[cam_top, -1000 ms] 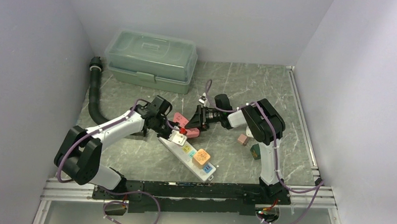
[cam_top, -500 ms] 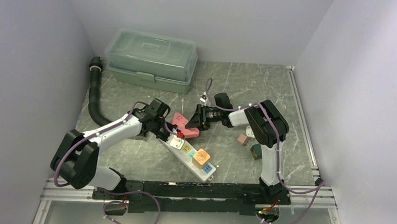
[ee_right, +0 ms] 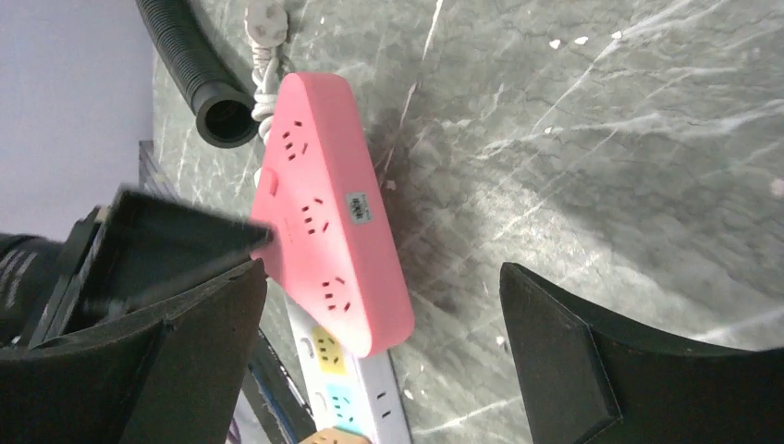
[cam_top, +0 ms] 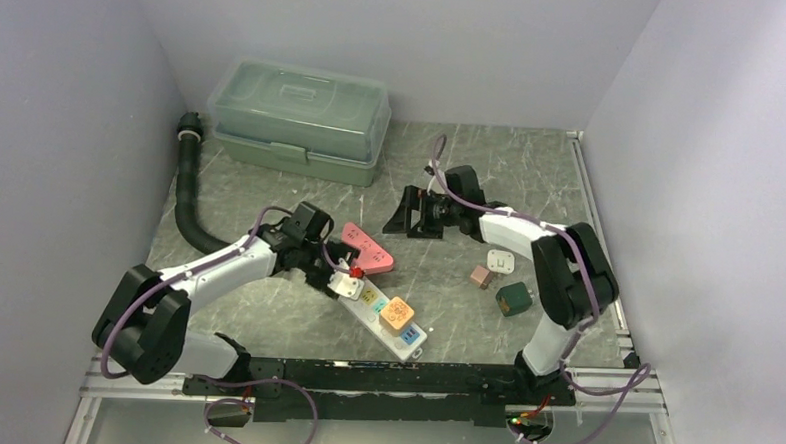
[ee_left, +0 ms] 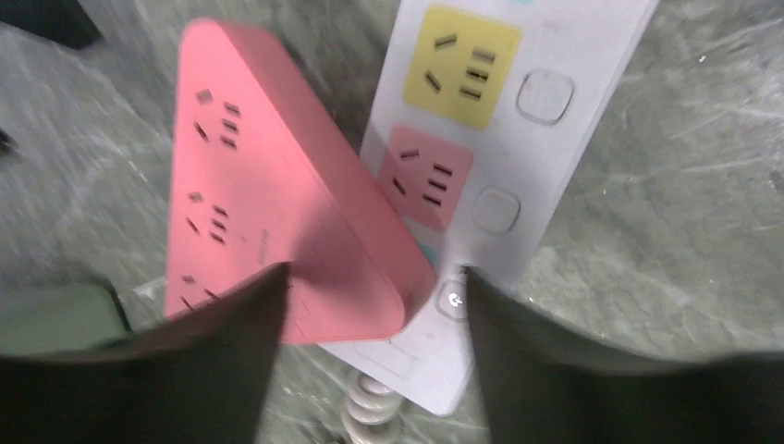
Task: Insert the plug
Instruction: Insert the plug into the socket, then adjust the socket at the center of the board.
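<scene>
Two changes since a second ago: right gripper (cam_top: 399, 214) has let go of the pink triangular adapter (cam_top: 368, 249) and backed off, jaws wide, empty. Left gripper (cam_top: 339, 272) has opened partway and straddles the adapter's corner without clamping it. Adapter lies with that corner over the cord end of the white power strip (cam_top: 374, 299).

Pink adapter (ee_left: 268, 203) — white strip (ee_left: 564, 157) — grey, white-veined table (cam_top: 491, 176).
</scene>
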`<state>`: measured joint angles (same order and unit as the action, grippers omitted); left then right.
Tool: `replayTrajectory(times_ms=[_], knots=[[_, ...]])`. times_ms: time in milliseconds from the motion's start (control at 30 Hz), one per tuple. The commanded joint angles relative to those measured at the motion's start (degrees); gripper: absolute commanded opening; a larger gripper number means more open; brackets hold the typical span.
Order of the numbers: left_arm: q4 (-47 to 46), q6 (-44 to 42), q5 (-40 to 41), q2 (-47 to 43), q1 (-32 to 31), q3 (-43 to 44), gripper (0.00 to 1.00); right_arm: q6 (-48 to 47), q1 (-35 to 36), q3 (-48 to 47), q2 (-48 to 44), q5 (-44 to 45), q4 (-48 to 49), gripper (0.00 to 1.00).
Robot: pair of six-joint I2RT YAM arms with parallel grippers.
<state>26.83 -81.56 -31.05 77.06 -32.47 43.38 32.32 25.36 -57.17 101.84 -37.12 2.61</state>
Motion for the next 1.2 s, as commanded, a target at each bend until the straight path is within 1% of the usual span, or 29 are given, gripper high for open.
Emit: replayTrajectory(times_ms=[0,33,100,200,300,333,367,400,433,467,500,533,600,667,767,933,1067,1167], knots=[[1.45,8.16,7.82,-0.02,0.4,0.96,0.98,-6.65,0.52,-2.27,-6.3,7.32,-10.41,1.0],[1.26,9.48,7.91,-0.76,0.51,2.16,0.99,-7.49,1.01,-2.51,-7.36,8.67,-12.13,1.0],[1.16,12.4,7.64,-3.24,1.63,4.83,1.0,-9.74,3.24,-3.21,-9.45,12.22,-16.36,1.0],[-1.65,16.35,7.42,-7.87,4.94,6.41,1.0,-12.81,7.89,-4.05,-11.34,19.3,-22.44,1.0],[-2.27,23.25,8.08,-9.61,9.99,9.41,1.0,-14.59,14.31,-5.33,-12.75,24.93,-26.29,1.0],[-2.07,26.91,8.41,-9.26,12.3,10.95,1.0,-15.02,16.29,-5.94,-12.8,26.32,-27.19,1.0],[-2.39,31.52,10.45,-8.5,14.25,12.82,1.0,-15.34,18.0,-6.66,-12.65,27.6,-27.94,1.0],[-2.69,38.58,13.76,-7.39,15.85,14.64,1.0,-15.77,19.7,-7.45,-12.25,28.3,-28.67,1.0],[-2.93,43.26,18.43,-6.12,17.11,16.45,1.0,-16.26,21.24,-8.2,-11.7,28.82,-29.17,1.0],[-2.37,47.11,23.45,-4.68,17.94,18.5,1.0,-16.6,22.55,-8.87,-11.08,29.23,-29.56,1.0],[-0.34,48.93,26.01,-3.29,18.9,20.83,1.0,-16.91,23.89,-9.63,-10.3,30.0,-29.99,1.0],[2.89,49.44,25.94,-1.95,20.38,23.32,1.0,-17.28,25.03,-10.54,-9.47,30.7,-30.65,1.0],[9.58,50.6,22.43,-0.59,22.82,27.81,1.0,-17.7,27.83,-12.41,-7.61,32.51,-31.98,1.0],[13.31,52.17,19.88,-0.75,24.3,30.41,1.0,-17.73,31.03,-13.9,-5.77,34.64,-33.14,1.0],[14.7,53.13,17.23,-2.38,25.14,31.8,1.0,-16.9,34.82,-14.02,-3.78,37.58,-33.81,1.0],[15.81,57.26,19.17,-3.72,25.31,33.37,1.0,-14.94,39.56,-10.77,-2.4,42.27,-32.14,1.0],[17.64,58.61,18.95,-3.78,25.44,34.95,1.0,-14.04,40.81,-8.87,-1.01,45.81,-30.2,1.0],[17.87,58.72,18.34,-4.88,25.44,34.63,1.0,-14.68,41.42,-9.96,0.48,50.08,-31.02,1.0]])
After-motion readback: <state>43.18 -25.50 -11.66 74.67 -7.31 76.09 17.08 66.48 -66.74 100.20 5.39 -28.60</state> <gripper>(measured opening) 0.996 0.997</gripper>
